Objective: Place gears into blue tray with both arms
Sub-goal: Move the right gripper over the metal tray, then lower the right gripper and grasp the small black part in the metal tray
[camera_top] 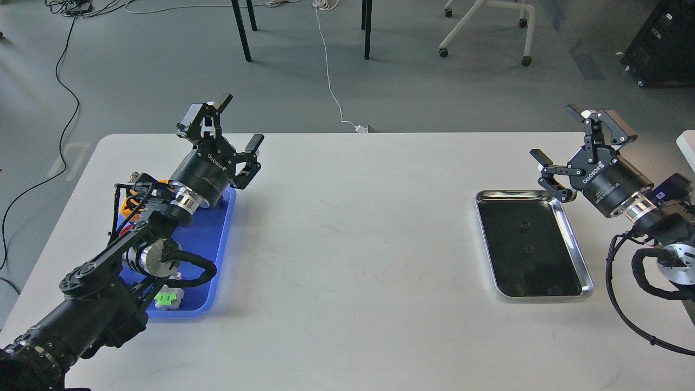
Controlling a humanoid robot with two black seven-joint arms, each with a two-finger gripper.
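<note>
Two tiny black gears [523, 226] [526, 250] lie in the shiny steel tray [575, 244] at the right of the table. The blue tray [209, 244] sits at the left, largely covered by my left arm. My left gripper [234, 123] hangs open above the blue tray's far end, fingers spread wide and empty. My right gripper [569, 136] is open too, held in the air just beyond the steel tray's far right corner, nothing between its fingers.
A green-faced silver switch [169, 297] rests in the blue tray's near end, and orange parts [127, 205] show by its left rim. The white table [353, 244] stretches between the trays. Chair and table legs stand on the floor beyond.
</note>
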